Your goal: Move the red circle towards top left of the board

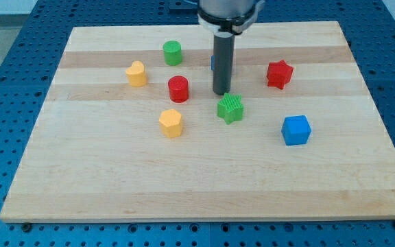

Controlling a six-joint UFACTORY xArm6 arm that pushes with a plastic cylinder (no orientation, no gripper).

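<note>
The red circle [178, 88] is a short red cylinder left of the board's middle. My tip [221, 93] stands on the board about a block's width to the red circle's right, not touching it. The tip is just above and left of the green star [230, 108]. A blue block [212, 62] is mostly hidden behind the rod, so its shape cannot be made out.
A green circle [172, 52] sits above the red circle. A yellow block [136, 73] lies to its upper left, another yellow block [171, 123] below it. A red star [279, 74] and a blue cube [296, 130] sit at the view's right. The wooden board [88, 178] has blue table around it.
</note>
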